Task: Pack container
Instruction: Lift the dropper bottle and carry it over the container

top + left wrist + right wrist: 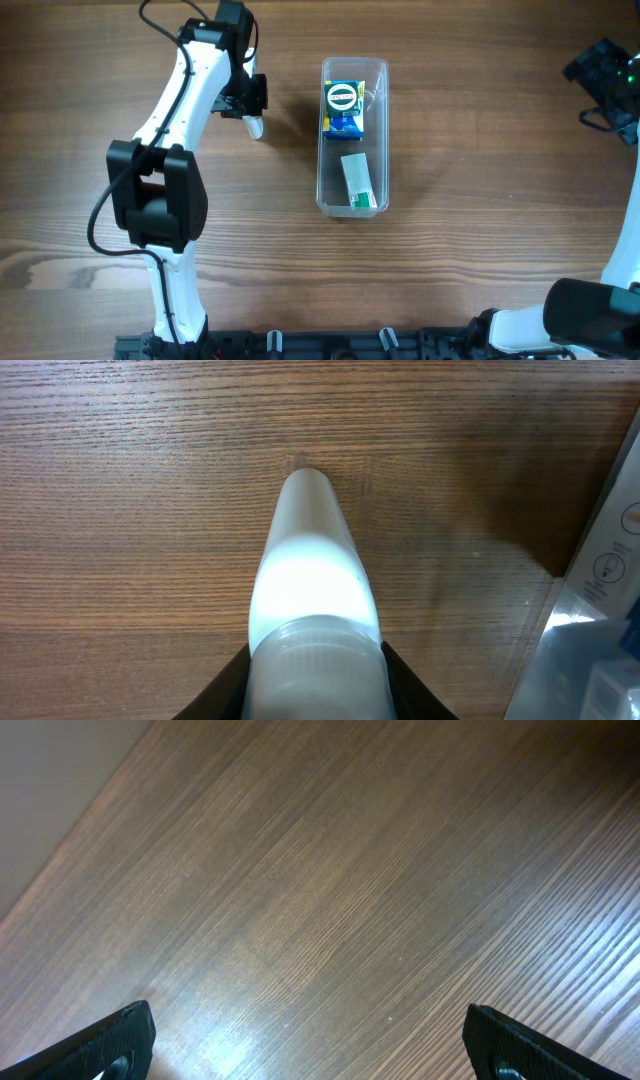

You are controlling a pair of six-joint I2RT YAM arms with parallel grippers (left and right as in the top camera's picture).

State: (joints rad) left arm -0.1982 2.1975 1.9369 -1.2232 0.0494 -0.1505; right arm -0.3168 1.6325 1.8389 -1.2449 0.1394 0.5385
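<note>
Left wrist view: left jaws grip white tube (313, 590), narrow end pointing straight ahead; right jaws spread.

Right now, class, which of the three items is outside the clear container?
The white tube, held in the left gripper. The blue packet and green-white sachet lie inside the container.

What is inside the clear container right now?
A blue packet with a round white label lies at the far end, and a green-and-white packet at the near end. Anything under them is hidden. The white tube is outside, in the left gripper.
</note>
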